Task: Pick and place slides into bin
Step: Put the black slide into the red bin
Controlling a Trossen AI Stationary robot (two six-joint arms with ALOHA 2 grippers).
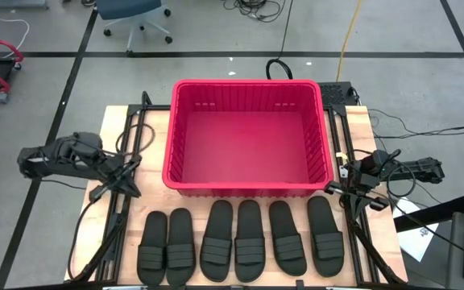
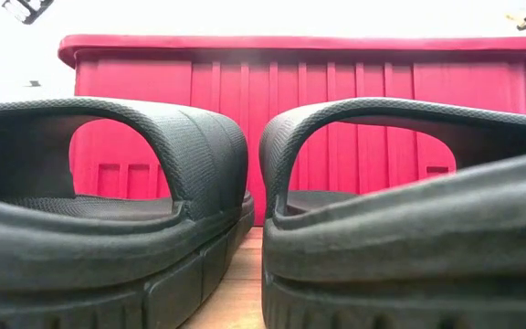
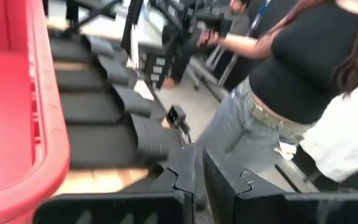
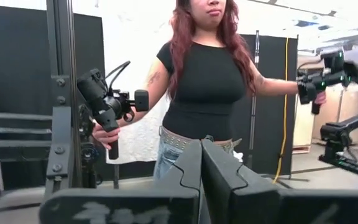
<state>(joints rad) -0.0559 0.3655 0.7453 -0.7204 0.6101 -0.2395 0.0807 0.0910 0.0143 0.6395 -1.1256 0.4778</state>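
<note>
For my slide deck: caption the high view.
Six black slides lined up on the table before an empty red bin, both arms waiting at the sides.

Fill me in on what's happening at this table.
Nothing is being handled yet. Six black slide sandals lie in a row on the table's near edge, in front of the red bin, which has nothing in it. The left hand and right hand sit shut at either side of the bin, holding nothing. A person stands at the near side of the table holding control handles.

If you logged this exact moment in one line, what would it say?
slides: six in a row on table, none picked | bin: empty | left gripper: idle beside bin | right gripper: shut, idle beside bin
</note>
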